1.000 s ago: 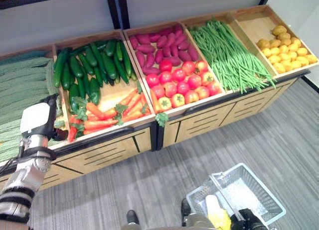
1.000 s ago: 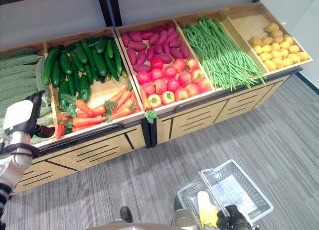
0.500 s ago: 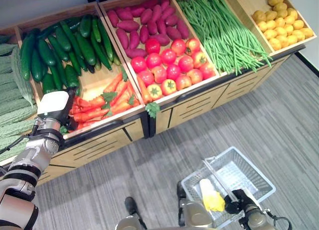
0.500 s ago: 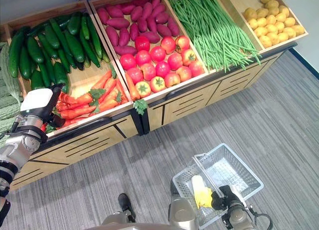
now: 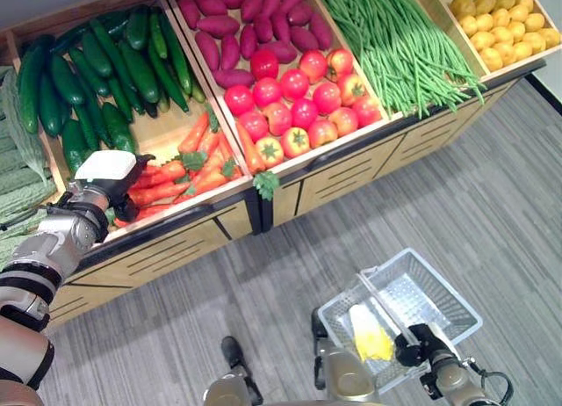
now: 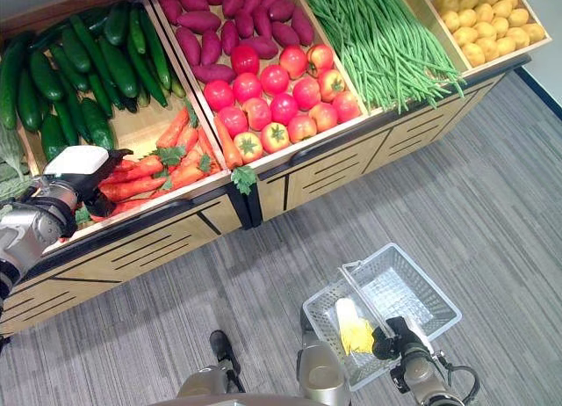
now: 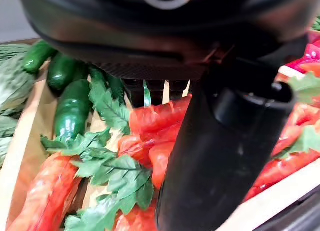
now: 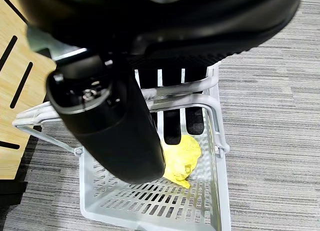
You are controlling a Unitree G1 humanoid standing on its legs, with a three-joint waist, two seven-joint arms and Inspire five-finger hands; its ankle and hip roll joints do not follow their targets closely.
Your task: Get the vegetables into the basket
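Observation:
Orange carrots (image 5: 189, 173) with green tops lie at the front of a wooden crate on the produce stand. My left hand (image 5: 110, 182), white cover on its back, is over the left end of that pile. Seen from the left wrist, its fingers (image 7: 152, 93) reach down onto a carrot (image 7: 155, 123) and the thumb (image 7: 220, 156) stands apart in front, so the hand is open. Low on the right, my right hand (image 5: 421, 351) is shut on the handle (image 8: 175, 98) of a light grey plastic basket (image 5: 439, 287). A white and yellow leafy vegetable (image 5: 369, 331) lies inside it.
Behind the carrots lie cucumbers (image 5: 88, 81). The crates to the right hold purple sweet potatoes (image 5: 237, 28), red tomatoes (image 5: 294, 103), green beans (image 5: 386, 37) and yellow potatoes (image 5: 500, 19). Green gourds (image 5: 13, 169) fill the far left. Grey carpet (image 5: 492, 186) lies in front of the stand.
The camera has swung, shifting the whole picture. My left hand has moved right from the crate's left edge onto the carrots. The right hand keeps hold of the basket.

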